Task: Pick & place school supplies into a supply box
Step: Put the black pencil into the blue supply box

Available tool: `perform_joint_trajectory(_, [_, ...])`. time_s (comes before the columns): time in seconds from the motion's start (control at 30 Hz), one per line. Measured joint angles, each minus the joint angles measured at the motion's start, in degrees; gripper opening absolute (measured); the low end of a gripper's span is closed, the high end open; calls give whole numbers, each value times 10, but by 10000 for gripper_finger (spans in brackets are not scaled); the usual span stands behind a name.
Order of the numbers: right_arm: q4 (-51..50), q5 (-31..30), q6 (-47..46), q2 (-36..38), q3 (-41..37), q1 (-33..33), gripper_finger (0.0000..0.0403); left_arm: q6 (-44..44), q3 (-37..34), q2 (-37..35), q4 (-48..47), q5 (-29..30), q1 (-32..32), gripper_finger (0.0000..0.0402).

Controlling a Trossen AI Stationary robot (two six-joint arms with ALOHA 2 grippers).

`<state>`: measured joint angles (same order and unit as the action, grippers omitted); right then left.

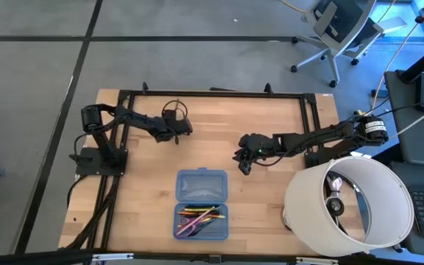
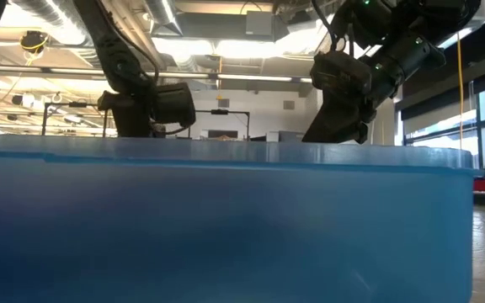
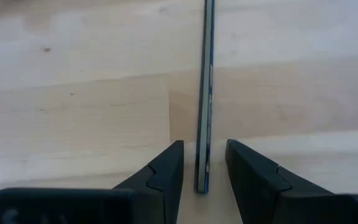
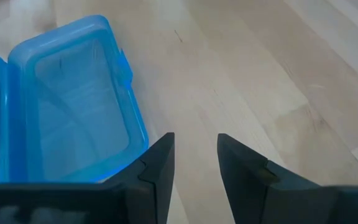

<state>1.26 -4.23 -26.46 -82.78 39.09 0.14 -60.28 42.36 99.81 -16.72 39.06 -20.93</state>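
The supply box (image 1: 201, 204) lies open near the table's near edge. Its near half holds several sticks (image 1: 199, 218): yellow, orange, pink and dark ones. Its far half (image 4: 79, 99) holds nothing. A thin blue pen (image 3: 205, 93) lies flat on the wood. My left gripper (image 3: 204, 144) (image 1: 179, 126) is open over the pen's end, with one finger on each side and a gap to each. My right gripper (image 4: 195, 137) (image 1: 241, 160) is open and holds nothing; it hovers over bare wood, right of the box's far half. The scissors are not visible.
A large white lampshade hangs over the table's near right corner, close to my right arm. A black frame (image 1: 212, 93) runs along the table's far edge and sides. In the low view, the box's blue wall (image 2: 226, 227) fills the foreground.
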Motion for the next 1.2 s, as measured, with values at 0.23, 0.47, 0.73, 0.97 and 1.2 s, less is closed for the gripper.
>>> perform_joint_trajectory(0.23, [0,0,1,0,0,0,126,-24,4,77,85,69,13,115])
perform_joint_trajectory(0.47, [-9,16,0,0,0,0,126,-10,3,87,77,112,37,115])
perform_joint_trajectory(0.73, [-10,20,-1,0,0,0,126,-20,2,91,80,113,41,86])
perform_joint_trajectory(0.97, [-10,20,-1,0,0,0,126,-16,3,91,77,113,41,28])
perform_joint_trajectory(1.2, [-13,29,-1,0,0,0,126,-15,2,89,74,113,46,11])
